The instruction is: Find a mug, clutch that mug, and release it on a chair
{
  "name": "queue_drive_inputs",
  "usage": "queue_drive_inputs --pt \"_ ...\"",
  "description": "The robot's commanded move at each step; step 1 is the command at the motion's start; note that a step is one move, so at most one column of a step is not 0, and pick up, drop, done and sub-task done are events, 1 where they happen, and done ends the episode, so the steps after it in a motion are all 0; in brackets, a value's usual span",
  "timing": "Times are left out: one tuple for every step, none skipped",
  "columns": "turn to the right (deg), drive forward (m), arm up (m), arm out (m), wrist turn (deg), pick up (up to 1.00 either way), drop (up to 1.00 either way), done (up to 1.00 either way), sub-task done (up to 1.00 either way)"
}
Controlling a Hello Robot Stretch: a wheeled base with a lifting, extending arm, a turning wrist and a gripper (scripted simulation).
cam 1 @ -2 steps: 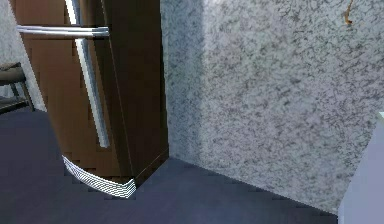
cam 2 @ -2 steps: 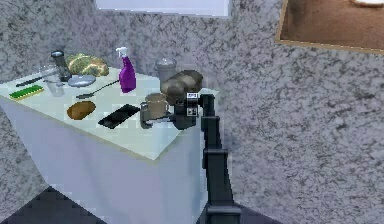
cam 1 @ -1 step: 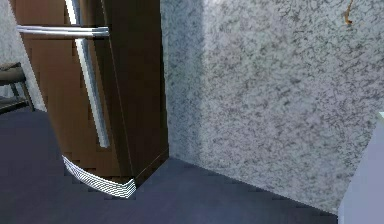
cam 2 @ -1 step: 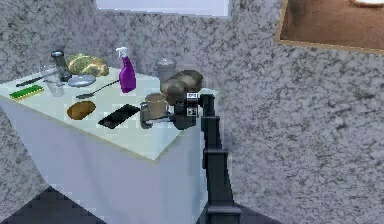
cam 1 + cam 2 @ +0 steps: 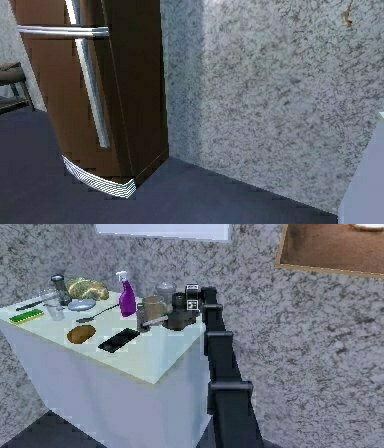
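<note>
Fridge [image 5: 100, 80]: dark brown; silver handles, silver ribbed grille at its foot.
Wall [image 5: 270, 90]: grey speckle, stone-like.
Floor [image 5: 60, 190]: dark slate blue.
Counter [image 5: 100, 389]: white sides, pale greenish-white top.
Spray bottle [image 5: 127, 299], arm side view eleven o'clock: purple, white trigger head.
Loaf [image 5: 88, 290]: golden brown.
Flat strip [image 5: 27, 315], nine o'clock: bright green.
Small slab [image 5: 118, 341]: black.
Arm [image 5: 225, 374]: black; its two squares [image 5: 193, 292] white with black marks.
Board [image 5: 335, 249], one o'clock: tan brown, paler wood frame.
</note>
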Motion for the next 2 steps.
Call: queue_drive_inputs --pt "0.0 0.00 0.06 0.00 0.0 0.00 0.00 0.00 0.00" --pt "0.0 0.00 0.00 0.00 -45.0 0.00 0.00 0.00 0.00"
